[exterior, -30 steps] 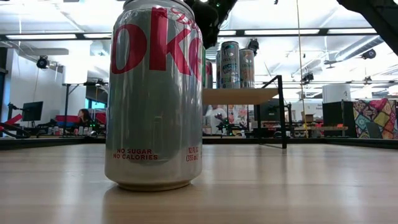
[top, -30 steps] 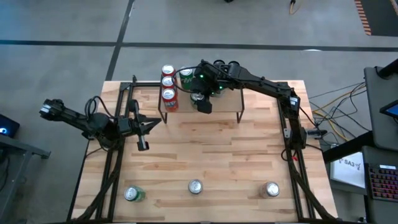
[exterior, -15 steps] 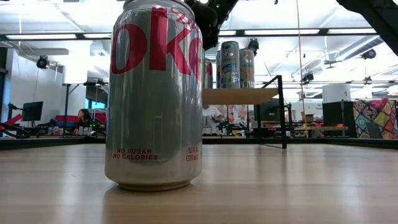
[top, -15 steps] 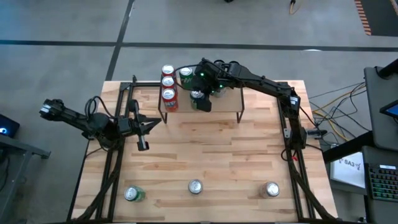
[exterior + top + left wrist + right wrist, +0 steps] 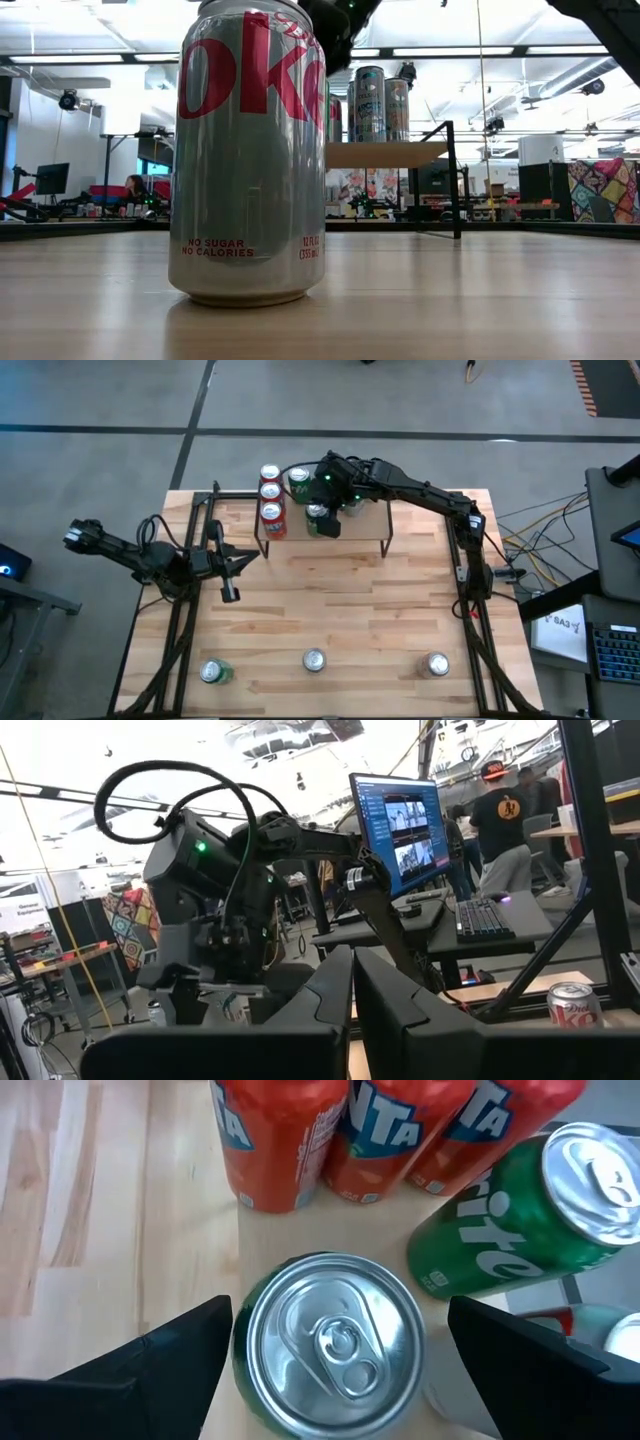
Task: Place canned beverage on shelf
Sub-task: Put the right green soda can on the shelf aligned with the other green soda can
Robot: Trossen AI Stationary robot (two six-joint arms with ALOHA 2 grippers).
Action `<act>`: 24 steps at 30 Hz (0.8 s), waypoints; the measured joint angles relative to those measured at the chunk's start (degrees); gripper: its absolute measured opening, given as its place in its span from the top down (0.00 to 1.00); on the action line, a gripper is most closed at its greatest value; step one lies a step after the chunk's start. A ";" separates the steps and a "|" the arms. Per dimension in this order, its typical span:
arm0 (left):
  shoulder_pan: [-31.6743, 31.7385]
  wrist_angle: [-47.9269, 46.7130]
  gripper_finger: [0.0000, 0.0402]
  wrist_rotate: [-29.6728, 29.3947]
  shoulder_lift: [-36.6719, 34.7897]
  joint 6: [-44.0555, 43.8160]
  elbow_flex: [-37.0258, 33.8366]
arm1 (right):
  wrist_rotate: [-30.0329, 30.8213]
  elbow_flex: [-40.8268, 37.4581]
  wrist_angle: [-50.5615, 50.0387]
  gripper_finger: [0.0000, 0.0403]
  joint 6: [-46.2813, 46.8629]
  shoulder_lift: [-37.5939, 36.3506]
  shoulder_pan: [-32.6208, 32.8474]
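Observation:
The shelf (image 5: pixel 352 526) stands at the table's far middle on black legs. On its left end stand three orange-red cans (image 5: pixel 270 492) in a row and a green can (image 5: pixel 298 482). Beside them a can (image 5: pixel 335 1342) with a silver top stands upright on the shelf board (image 5: pixel 330 1232). My right gripper (image 5: pixel 340 1320) hovers over it, slanting down, open, one finger on each side and a gap to the can. My left gripper (image 5: pixel 243 560) is shut on nothing above the table's left side. In the low view the shelf (image 5: pixel 385 153) shows behind a big silver can (image 5: pixel 250 150).
Three more cans stand along the table's near edge: a green one (image 5: pixel 213 673) at the left, a silver one (image 5: pixel 314 660) in the middle and a silver one (image 5: pixel 437 664) at the right. The shelf's right end is bare board. People stand beyond the table (image 5: pixel 505 830).
My right gripper has drawn back slightly toward the table's far edge. The silver top of the can below it, partly in sight a second ago in the high view, still shows. The can stays upright on the shelf.

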 joint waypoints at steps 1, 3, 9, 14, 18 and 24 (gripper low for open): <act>0.01 0.00 1.00 0.00 0.00 0.01 0.00 | 0.02 0.00 0.03 0.10 0.00 -0.18 0.00; 0.02 0.00 1.00 0.00 0.00 0.00 0.00 | 0.03 0.01 0.17 0.10 0.04 -0.73 0.00; 0.01 0.30 1.00 0.00 0.80 -1.31 0.00 | 0.06 0.02 0.09 0.11 1.16 -3.18 0.56; 0.66 3.21 1.00 0.02 4.07 -1.53 0.00 | 0.00 -0.06 -0.60 0.16 0.28 -5.66 3.31; 2.71 2.46 1.00 0.01 8.11 -2.94 1.93 | -0.12 -1.31 -0.74 0.26 -1.06 -7.98 6.21; 6.30 -9.39 1.00 0.04 16.17 -7.21 9.38 | -0.12 -8.13 0.47 0.50 -1.71 -12.66 7.93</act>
